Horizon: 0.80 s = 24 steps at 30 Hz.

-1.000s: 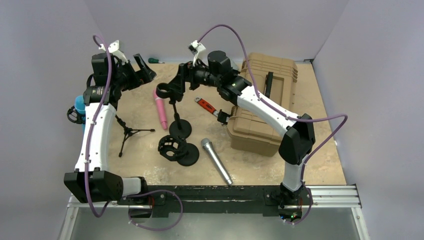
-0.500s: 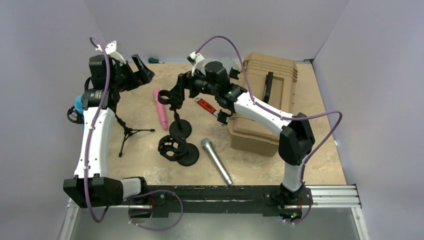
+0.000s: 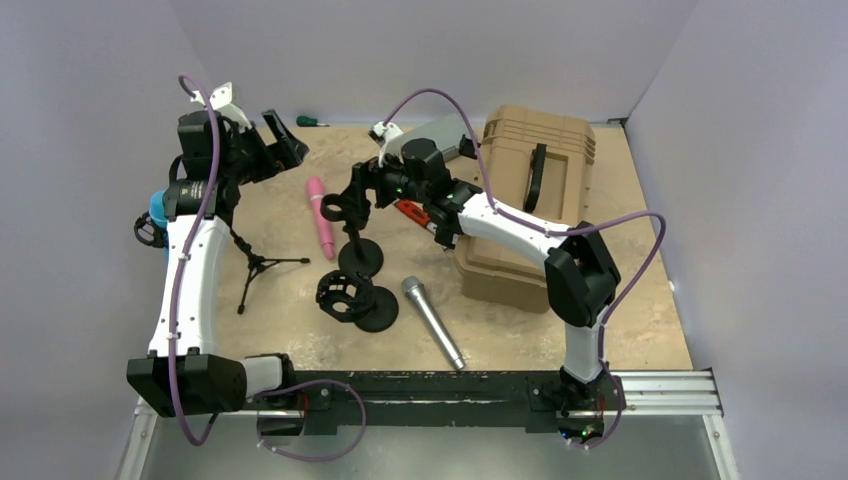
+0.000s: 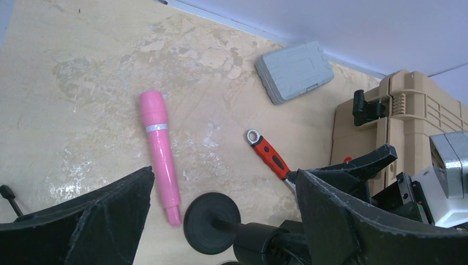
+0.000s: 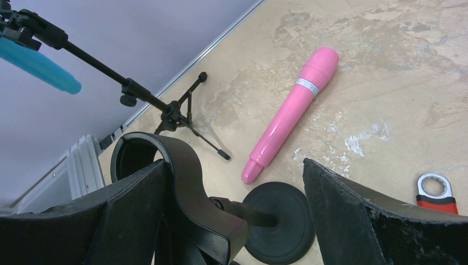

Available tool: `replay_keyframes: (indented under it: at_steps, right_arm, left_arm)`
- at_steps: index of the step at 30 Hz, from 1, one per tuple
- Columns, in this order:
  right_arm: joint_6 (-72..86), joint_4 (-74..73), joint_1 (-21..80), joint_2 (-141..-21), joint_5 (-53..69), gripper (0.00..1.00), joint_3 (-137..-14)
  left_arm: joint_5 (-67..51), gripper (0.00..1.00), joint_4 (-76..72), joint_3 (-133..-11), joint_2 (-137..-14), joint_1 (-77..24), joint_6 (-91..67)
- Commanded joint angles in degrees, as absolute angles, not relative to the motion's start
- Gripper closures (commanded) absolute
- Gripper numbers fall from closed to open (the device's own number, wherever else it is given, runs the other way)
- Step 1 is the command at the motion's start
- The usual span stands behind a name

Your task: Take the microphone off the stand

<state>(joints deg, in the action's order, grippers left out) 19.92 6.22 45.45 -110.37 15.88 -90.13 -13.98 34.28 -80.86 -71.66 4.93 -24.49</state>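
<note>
A pink microphone (image 3: pixel 322 217) lies flat on the table, also in the left wrist view (image 4: pixel 160 154) and the right wrist view (image 5: pixel 292 110). A black stand with a round base (image 3: pixel 360 257) holds an empty clip (image 3: pixel 331 209). My right gripper (image 3: pixel 352 192) is open, and the clip (image 5: pixel 165 176) sits between its fingers against the left one. My left gripper (image 3: pixel 282 138) is open and empty, raised at the back left. A blue microphone (image 3: pixel 159 213) sits in a tripod stand (image 3: pixel 255 262) at the far left. A silver microphone (image 3: pixel 432 322) lies near the front.
A tan toolbox (image 3: pixel 530 200) stands at the right under my right arm. A red wrench (image 4: pixel 269 154) and a grey case (image 4: pixel 294 72) lie near it. A second black mount on a round base (image 3: pixel 355 300) stands in front of the stand. A green screwdriver (image 3: pixel 310 121) lies at the back.
My right gripper has come down and toward the front, and the stand's clip has moved with it. My left arm has barely moved.
</note>
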Motion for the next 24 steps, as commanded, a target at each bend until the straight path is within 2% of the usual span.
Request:
replay_keyframes:
  at_steps: [1, 8, 16, 20, 24]
  right_arm:
    - [15.3, -2.9, 45.8, -113.3, 12.5, 0.15, -89.0]
    - [15.0, -3.5, 45.9, -111.2, 14.8, 0.14, -95.8]
    - [14.7, -4.2, 45.8, -110.5, 16.4, 0.12, -105.0]
    - [14.6, -4.3, 45.9, -108.3, 13.9, 0.12, -105.2]
    - [14.0, -4.0, 45.7, -103.0, 8.9, 0.12, -100.8]
  left_arm:
    - [-15.7, 0.03, 31.2, -80.5, -70.0, 5.4, -24.5]
    - [-20.1, 0.03, 28.5, -79.5, -68.4, 5.4, -23.8]
    - [-22.7, 0.03, 18.5, -73.3, -60.7, 5.4, -22.1]
    - [-17.8, 0.03, 16.9, -70.9, -57.3, 3.6, -18.7]
    - [-5.3, 0.03, 23.8, -74.4, -55.7, -5.4, -11.0]
